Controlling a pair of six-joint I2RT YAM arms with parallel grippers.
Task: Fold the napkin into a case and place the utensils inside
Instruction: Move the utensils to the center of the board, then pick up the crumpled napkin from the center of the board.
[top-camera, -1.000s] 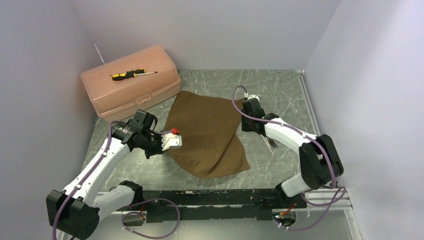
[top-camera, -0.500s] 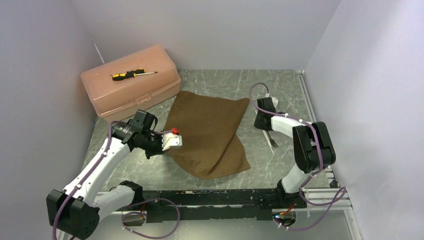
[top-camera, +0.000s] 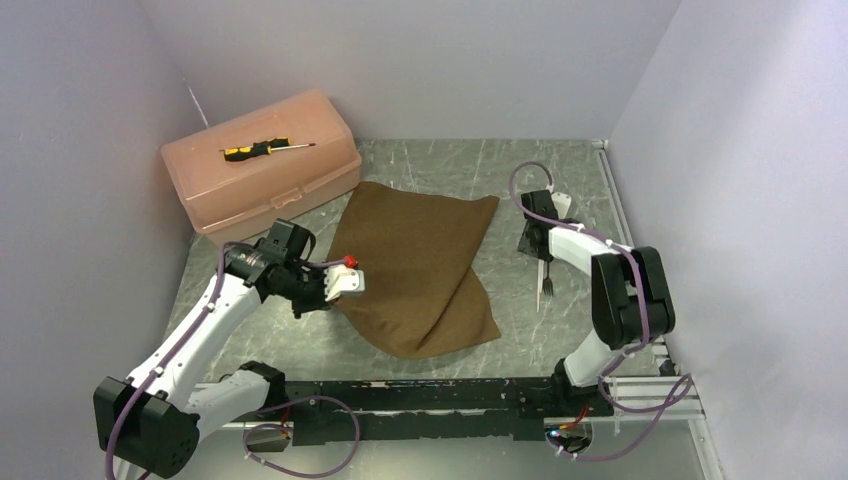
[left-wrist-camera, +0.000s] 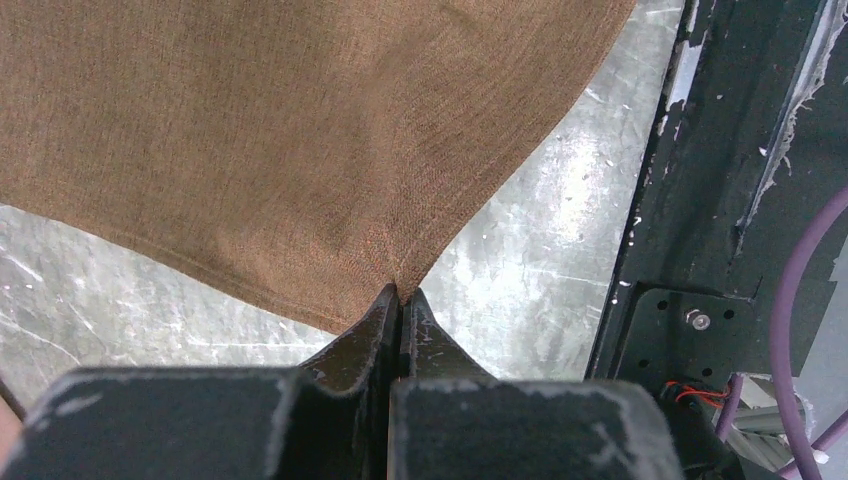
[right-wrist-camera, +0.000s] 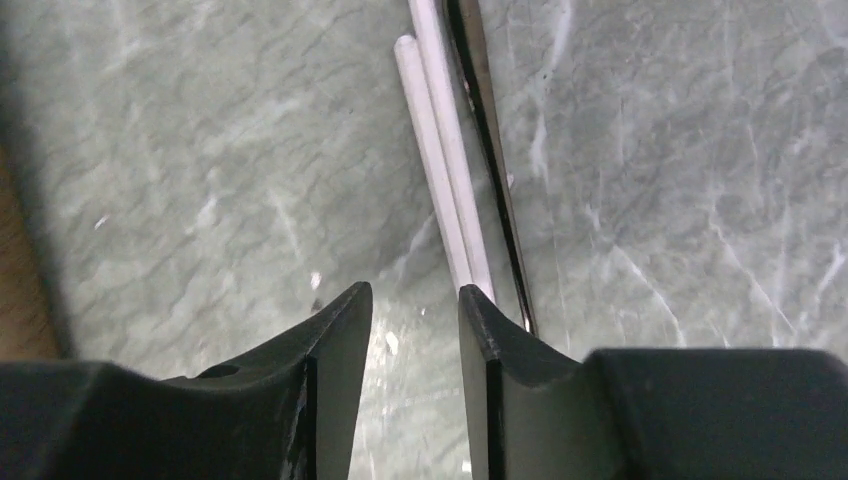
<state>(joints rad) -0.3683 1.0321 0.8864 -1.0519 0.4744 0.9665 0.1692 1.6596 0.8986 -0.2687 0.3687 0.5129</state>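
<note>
"What else did you have on the table?"

"I saw a pink box (top-camera: 262, 172) at the back left, lid closed, with a screwdriver (top-camera: 264, 149) lying flat on top. The grey table (top-camera: 560, 178) was scratched, and plain walls (top-camera: 420, 60) stood around it."

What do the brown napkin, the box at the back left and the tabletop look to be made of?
Brown napkin: woven cloth, matte; fine weave and a stitched hem show in the left wrist view. Pink lidded box: probably translucent plastic, with a slight sheen and moulded latches. Tabletop: grey, marbled and scuffed, possibly laminate or stone-look sheet; the pictures leave it open.
</note>
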